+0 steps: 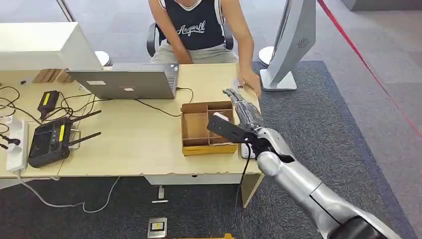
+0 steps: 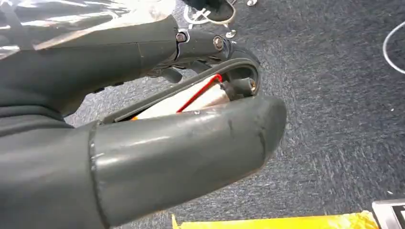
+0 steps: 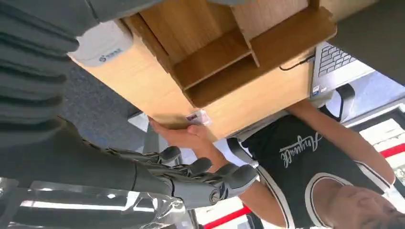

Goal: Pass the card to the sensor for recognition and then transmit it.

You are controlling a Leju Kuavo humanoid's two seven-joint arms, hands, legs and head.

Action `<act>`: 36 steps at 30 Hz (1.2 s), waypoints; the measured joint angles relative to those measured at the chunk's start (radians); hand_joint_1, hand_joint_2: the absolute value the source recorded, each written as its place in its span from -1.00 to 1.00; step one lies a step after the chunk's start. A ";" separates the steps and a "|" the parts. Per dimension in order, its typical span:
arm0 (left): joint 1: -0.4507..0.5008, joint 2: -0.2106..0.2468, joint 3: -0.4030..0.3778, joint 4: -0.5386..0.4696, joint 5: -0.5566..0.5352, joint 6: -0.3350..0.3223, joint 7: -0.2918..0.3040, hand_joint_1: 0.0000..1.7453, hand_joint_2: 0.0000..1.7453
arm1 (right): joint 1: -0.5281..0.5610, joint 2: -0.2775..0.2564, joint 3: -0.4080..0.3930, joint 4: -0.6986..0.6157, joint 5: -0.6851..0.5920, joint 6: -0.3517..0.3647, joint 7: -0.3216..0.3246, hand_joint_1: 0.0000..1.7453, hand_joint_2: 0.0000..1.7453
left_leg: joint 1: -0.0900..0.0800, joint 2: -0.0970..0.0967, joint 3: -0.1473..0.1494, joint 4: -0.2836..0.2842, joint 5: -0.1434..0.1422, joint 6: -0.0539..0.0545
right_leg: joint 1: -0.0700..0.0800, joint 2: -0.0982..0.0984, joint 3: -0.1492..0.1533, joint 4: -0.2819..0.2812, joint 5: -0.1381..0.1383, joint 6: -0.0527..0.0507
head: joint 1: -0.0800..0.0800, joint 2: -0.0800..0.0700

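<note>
The right robot hand (image 1: 242, 115) reaches over the far right corner of the table (image 1: 134, 144) with its fingers (image 3: 200, 167) stretched out and holding nothing.

The card (image 3: 197, 117) lies at the table's far right edge, under the hand of a person (image 1: 250, 80) seated across the table; in the right wrist view that person's fingers rest right beside it, and the right robot hand's fingertips are near but apart from it. A wooden compartment tray (image 1: 195, 130) sits on the table just beside the right arm, and a white sensor unit (image 3: 101, 45) lies by the tray at the table's edge. The left robot hand (image 2: 157, 143) hangs above grey carpet; it is open. A laptop (image 1: 127, 82) stands further along the table.
</note>
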 joint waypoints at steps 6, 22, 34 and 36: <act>0.000 0.000 0.008 0.000 -0.002 0.000 -0.008 -1.00 -1.00 | 0.104 -0.056 -0.020 -0.154 0.032 -0.017 0.015 -1.00 1.00 | 0.000 0.000 0.000 0.000 0.000 0.000 | 0.000 0.000 0.000 0.000 0.000 0.000 | 0.000 0.000; -0.001 -0.001 0.011 0.000 0.016 0.000 -0.011 -1.00 -1.00 | 0.163 -0.068 0.006 -0.286 0.129 0.009 0.020 -1.00 1.00 | 0.000 0.000 0.000 0.000 0.000 0.000 | 0.000 0.000 0.000 0.000 0.000 0.000 | 0.000 0.000; -0.003 -0.010 0.011 -0.001 0.051 0.000 -0.010 -1.00 -1.00 | 0.109 -0.035 0.059 -0.202 0.281 0.098 0.040 -1.00 1.00 | 0.000 0.000 -0.001 0.000 0.000 0.000 | 0.000 0.000 0.000 0.000 0.000 0.000 | 0.000 0.000; -0.003 -0.011 0.011 -0.001 0.059 0.000 -0.010 -1.00 -1.00 | 0.096 -0.024 0.071 -0.164 0.290 0.096 0.044 -1.00 1.00 | 0.000 0.000 -0.001 0.000 0.000 0.000 | 0.000 0.000 0.000 0.000 0.000 0.000 | 0.000 0.000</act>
